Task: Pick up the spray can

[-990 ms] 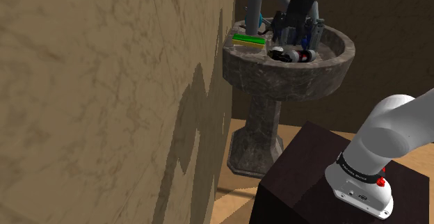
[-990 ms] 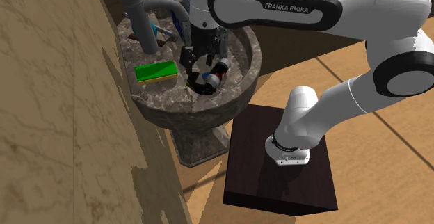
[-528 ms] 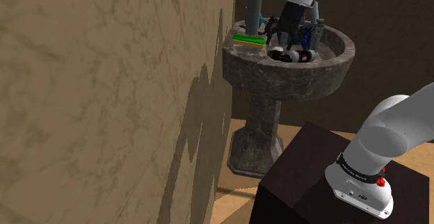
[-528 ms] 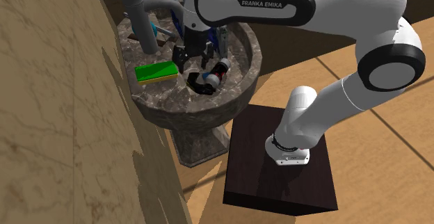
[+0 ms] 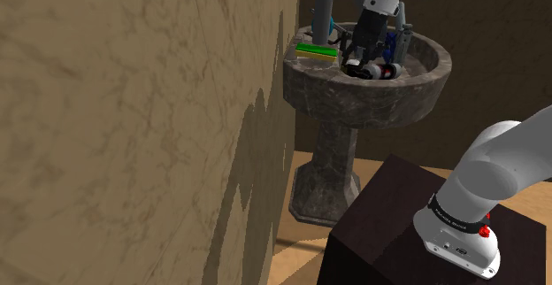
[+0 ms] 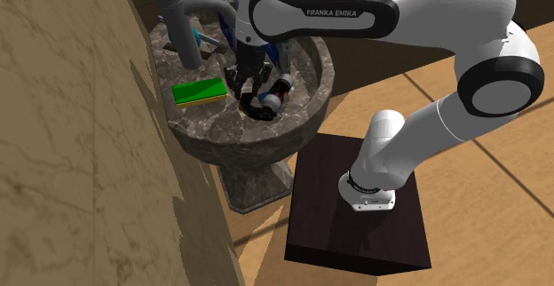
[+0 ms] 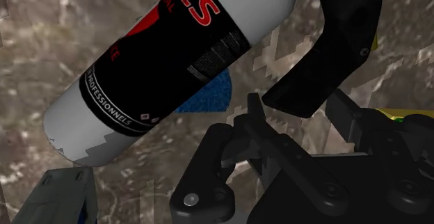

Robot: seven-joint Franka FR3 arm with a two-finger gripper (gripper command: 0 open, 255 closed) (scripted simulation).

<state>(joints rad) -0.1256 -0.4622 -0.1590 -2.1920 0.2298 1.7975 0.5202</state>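
Shoulder view: beside the stand, facing the pedestal sink. Second exterior view: high, steeply down, same sink and stand. Wrist view: tight inside that sink.

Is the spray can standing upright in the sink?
No. The spray can lies on its side on the stone bottom of the sink, its black-labelled body showing lengthwise in the wrist view.

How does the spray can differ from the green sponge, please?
The spray can is a white cylinder with a black and red label; the sponge is a flat green slab edged yellow. The can lies on its side in the basin; the sponge sits on the sink ledge. Neither stands upright.
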